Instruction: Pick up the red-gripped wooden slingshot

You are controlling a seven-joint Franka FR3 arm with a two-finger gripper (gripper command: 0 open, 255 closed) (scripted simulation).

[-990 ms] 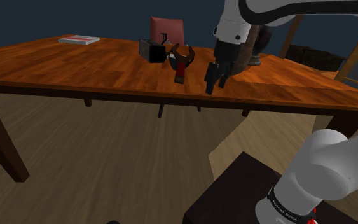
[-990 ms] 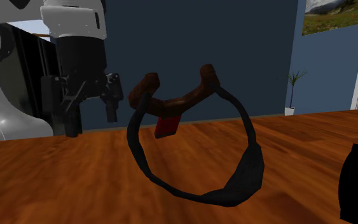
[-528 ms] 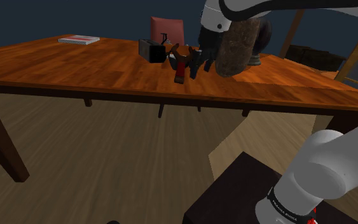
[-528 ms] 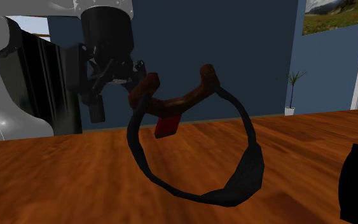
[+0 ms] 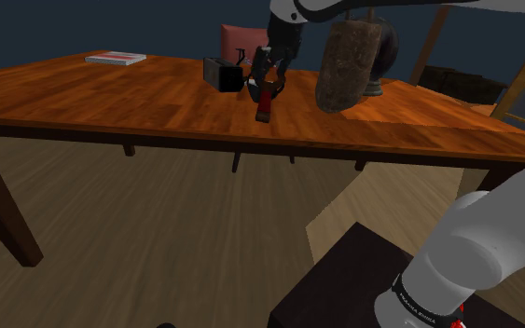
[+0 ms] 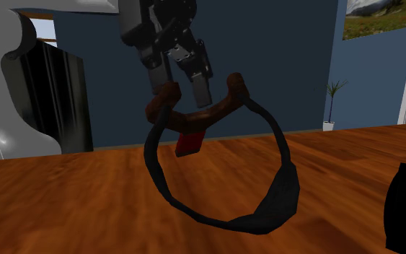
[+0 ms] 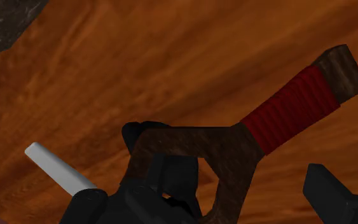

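My pincer point(image 6: 182, 85) hangs with its fingers apart, straddling the fork of the slingshot point(image 7: 231, 149), which lies on the counter point(image 5: 111, 98) right beneath it. I can't tell whether either finger touches the wood. The red-wrapped handle point(image 7: 290, 108) runs out past one finger. I judge the slingshot light and stiff and its dark band point(image 6: 266, 209) floppy, so I'd close on the neck just beside the wrap. I see no readable writing on it.
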